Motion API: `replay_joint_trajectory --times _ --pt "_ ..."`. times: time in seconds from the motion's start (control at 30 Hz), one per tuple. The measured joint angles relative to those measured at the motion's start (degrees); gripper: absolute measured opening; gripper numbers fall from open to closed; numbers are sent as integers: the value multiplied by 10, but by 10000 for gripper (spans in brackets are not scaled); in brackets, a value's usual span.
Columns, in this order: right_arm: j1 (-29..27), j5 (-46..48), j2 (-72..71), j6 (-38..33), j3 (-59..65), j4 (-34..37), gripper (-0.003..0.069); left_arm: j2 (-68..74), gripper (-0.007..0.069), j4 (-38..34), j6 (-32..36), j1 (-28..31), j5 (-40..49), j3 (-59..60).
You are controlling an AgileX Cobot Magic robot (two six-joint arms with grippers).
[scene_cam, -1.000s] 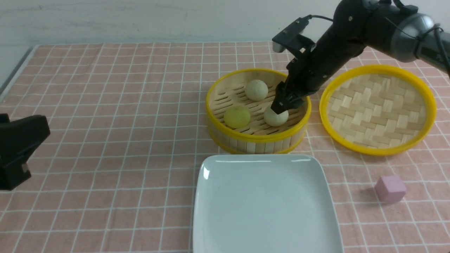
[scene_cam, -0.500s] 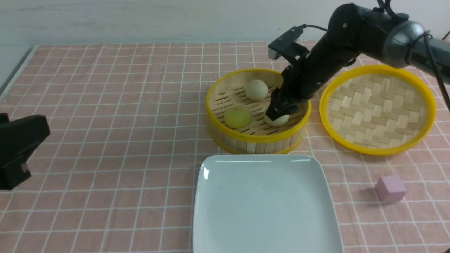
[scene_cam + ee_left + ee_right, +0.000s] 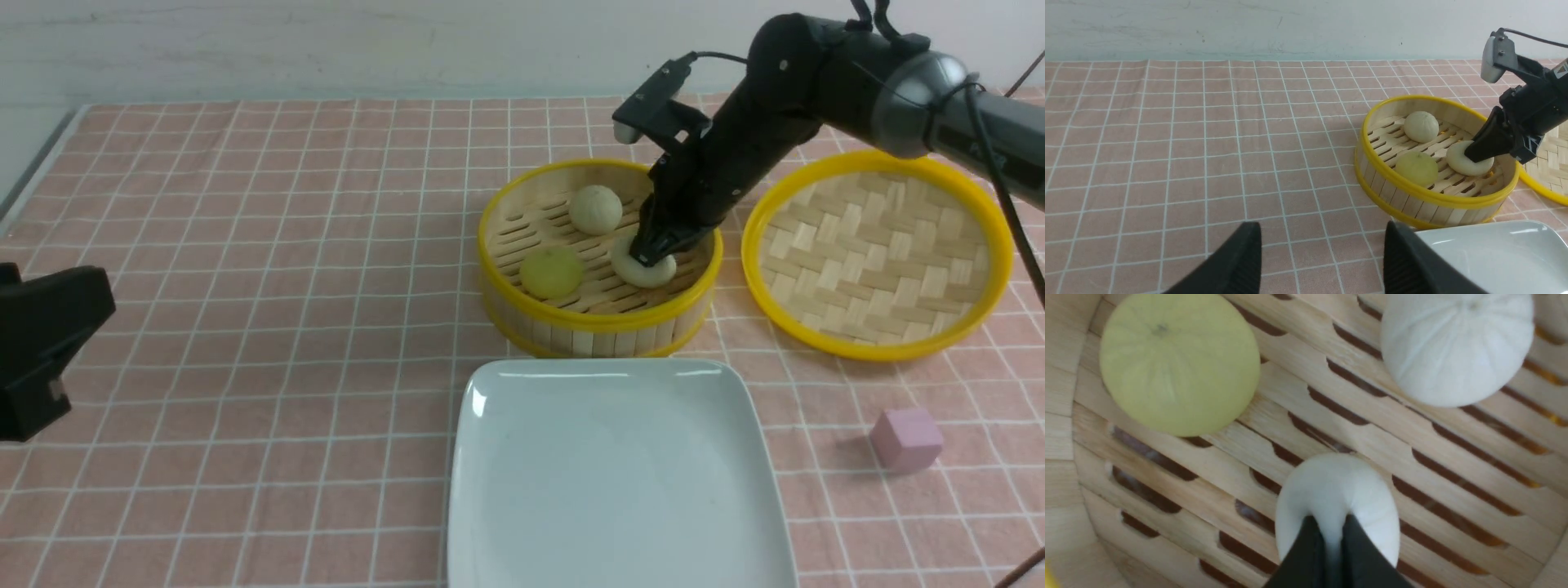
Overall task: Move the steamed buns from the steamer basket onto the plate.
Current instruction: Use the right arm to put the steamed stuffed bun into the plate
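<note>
Holding all three buns, steamer basket [image 3: 600,325] sits on the counter [image 3: 245,245]: far beige bun [image 3: 595,209] at 12 o'clock inside it, yellow bun [image 3: 551,272] at 8, near beige bun [image 3: 649,274] at 4. Plate [image 3: 612,490] lies at 6 o'clock from the basket, no bun on it. Right fingers [image 3: 1306,555] are closed, pinching the top of the near beige bun from above; the bun is squeezed narrow between them. Left fingers [image 3: 1241,261] are spread, gripping nothing, well apart at 9 o'clock. Woven lid [image 3: 878,245] at the basket's 3 o'clock, pink cube [image 3: 906,439] at the plate's 3.
</note>
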Motion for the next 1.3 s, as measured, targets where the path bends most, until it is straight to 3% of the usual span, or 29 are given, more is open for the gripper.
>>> replay_joint_trajectory --times 0.27,0.67,0.93,1.17,1.3 --pt "2 127 -37 69 -124 -10 22 0 420 1 0 0 -2 0" --pt "2 145 -127 214 -147 -36 22 0 420 1 2 0 -19 0" --pt "2 144 -267 240 45 -25 22 0 420 1 1 0 -20 0" --pt "19 130 -353 156 316 57 23 0 420 1 1 0 -22 -1" --pt "44 32 -342 108 413 81 23 0 420 1 1 0 -22 -1"
